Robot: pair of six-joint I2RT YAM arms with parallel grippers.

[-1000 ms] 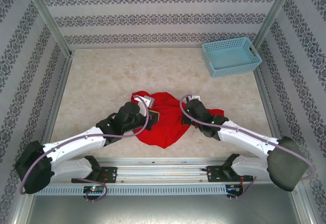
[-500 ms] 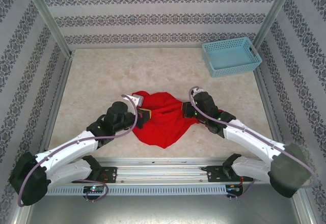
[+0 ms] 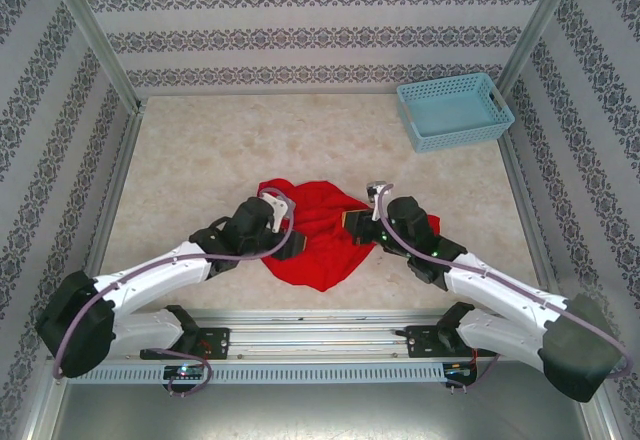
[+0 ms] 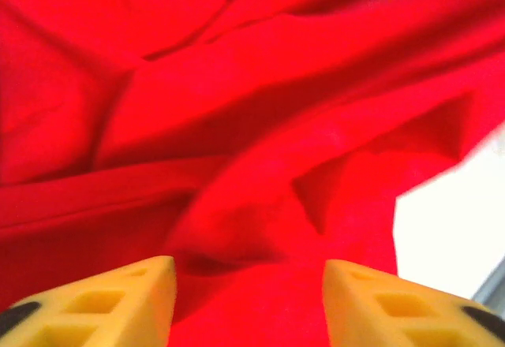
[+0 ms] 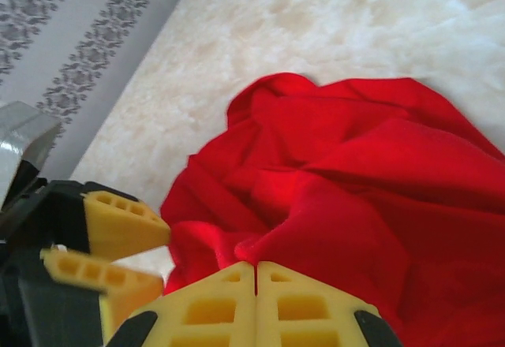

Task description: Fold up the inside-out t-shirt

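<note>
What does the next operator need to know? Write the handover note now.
Left claw: open, close over the shirt, gripping nothing.
Right claw: shut, tips over the shirt; I can't tell whether it is pinching cloth.
Shirt: a crumpled heap on the table, near the front edge, between the two arms. Basket sits at the far right corner.
Done: no fold made yet.
Left: spread the shirt flat, then fold it.

Beige table (image 3: 200,160), red t-shirt (image 3: 322,252), blue basket (image 3: 460,142)
</note>
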